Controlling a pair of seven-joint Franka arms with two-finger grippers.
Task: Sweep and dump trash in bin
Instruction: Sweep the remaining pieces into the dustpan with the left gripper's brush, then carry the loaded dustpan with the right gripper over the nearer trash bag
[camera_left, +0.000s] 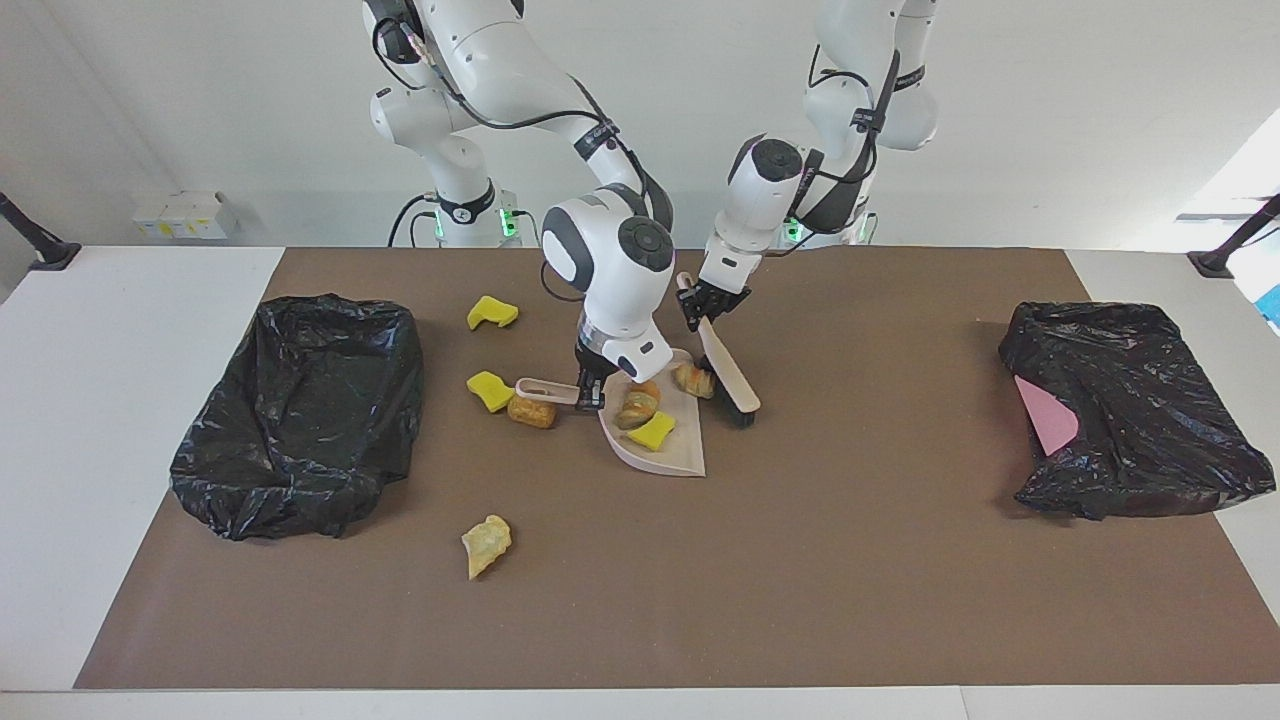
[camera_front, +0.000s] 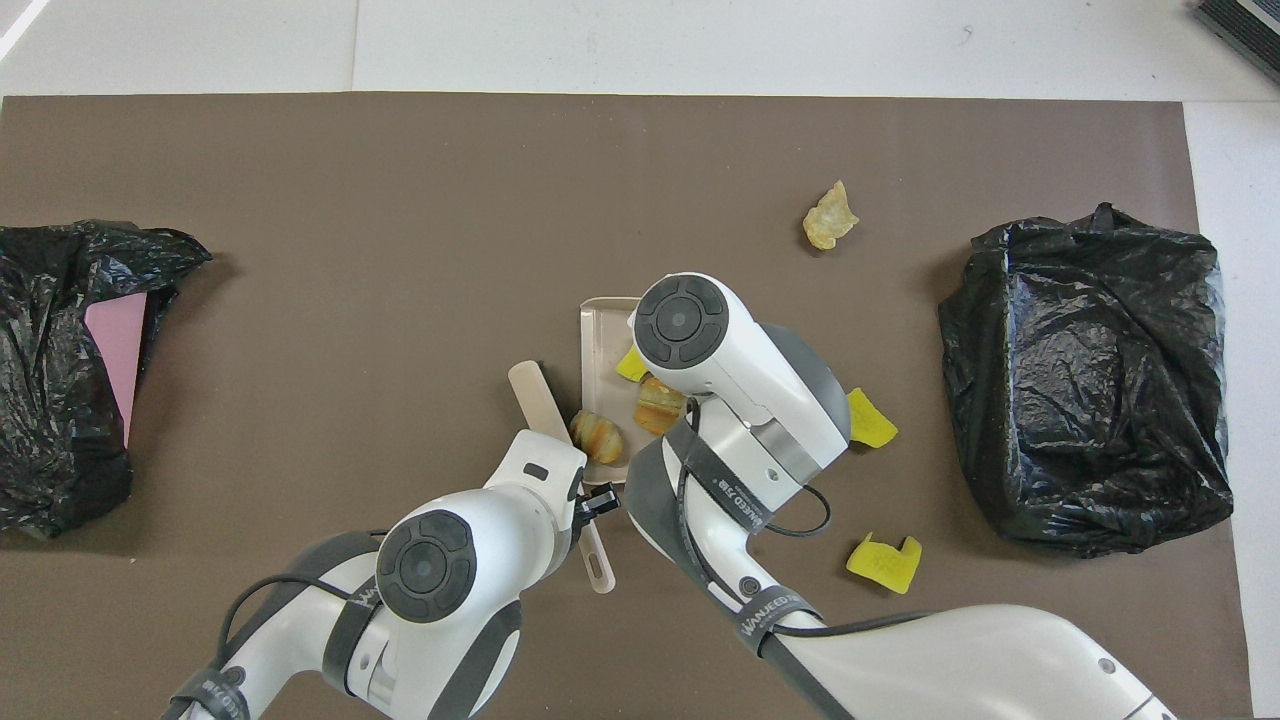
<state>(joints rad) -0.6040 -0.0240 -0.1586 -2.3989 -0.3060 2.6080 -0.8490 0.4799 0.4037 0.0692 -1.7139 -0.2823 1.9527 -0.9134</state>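
Left hand (camera_left: 705, 300) clamped on brush (camera_left: 728, 374) handle (bristles against a bread lump (camera_left: 692, 379)), right hand (camera_left: 590, 385) pinching dustpan (camera_left: 672, 450) handle

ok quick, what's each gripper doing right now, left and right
Left gripper: shut on the brush handle, brush head against the dustpan.
Right gripper: shut on the dustpan handle.
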